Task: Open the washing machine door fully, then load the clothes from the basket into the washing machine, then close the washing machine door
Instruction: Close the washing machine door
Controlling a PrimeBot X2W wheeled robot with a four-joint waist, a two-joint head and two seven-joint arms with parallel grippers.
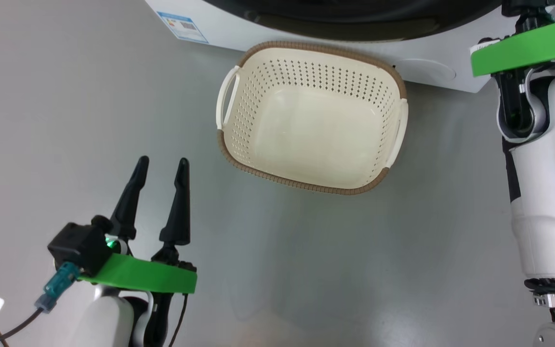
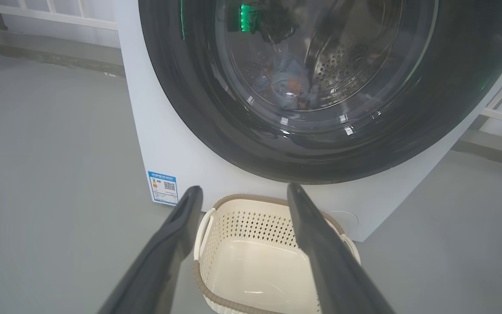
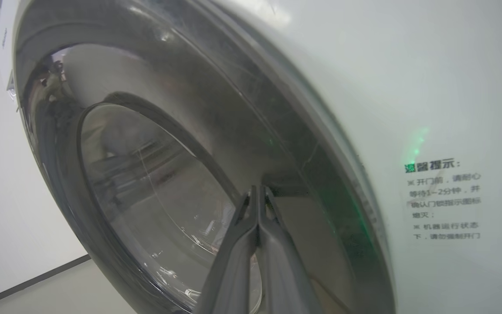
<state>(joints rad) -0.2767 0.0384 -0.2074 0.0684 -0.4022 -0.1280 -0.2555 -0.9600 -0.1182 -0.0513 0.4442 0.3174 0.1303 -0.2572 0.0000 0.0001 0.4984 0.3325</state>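
Right gripper point(image 3: 257, 192): fingers pressed together, nothing between them, tips at the black ring of the door point(image 3: 146, 131), at 3 o'clock of its glass in the right wrist view. Left gripper point(image 1: 162, 163): fingers spread, holding nothing. Basket point(image 1: 258, 96): on the floor point(image 1: 65, 96), at 2 o'clock from the left gripper in the head view. Washer point(image 1: 239, 33): at the basket's 12 o'clock. Clothes point(image 2: 290, 85): behind the door glass, in the drum point(image 2: 342, 65).

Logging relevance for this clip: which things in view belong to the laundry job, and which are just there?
Job: washing machine, its door, clothes inside, basket, left gripper, right gripper.
Just there: blue label, warning sticker, white railing.
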